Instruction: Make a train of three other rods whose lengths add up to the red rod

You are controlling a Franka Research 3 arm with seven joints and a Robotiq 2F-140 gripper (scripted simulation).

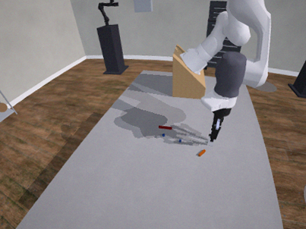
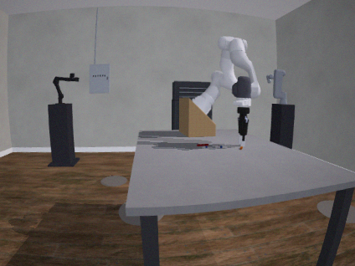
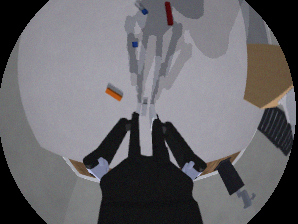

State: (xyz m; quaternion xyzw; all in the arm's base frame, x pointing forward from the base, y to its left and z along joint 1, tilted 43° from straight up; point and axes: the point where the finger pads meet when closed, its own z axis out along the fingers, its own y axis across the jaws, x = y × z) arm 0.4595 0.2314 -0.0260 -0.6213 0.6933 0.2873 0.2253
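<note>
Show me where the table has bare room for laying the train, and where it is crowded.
The widest bare stretch runs from the orange rod to the table's near edge. It is crowded between the red rod, two blue rods and the gripper, which is shut and low over the table. The wooden wedge blocks the far end.
</note>
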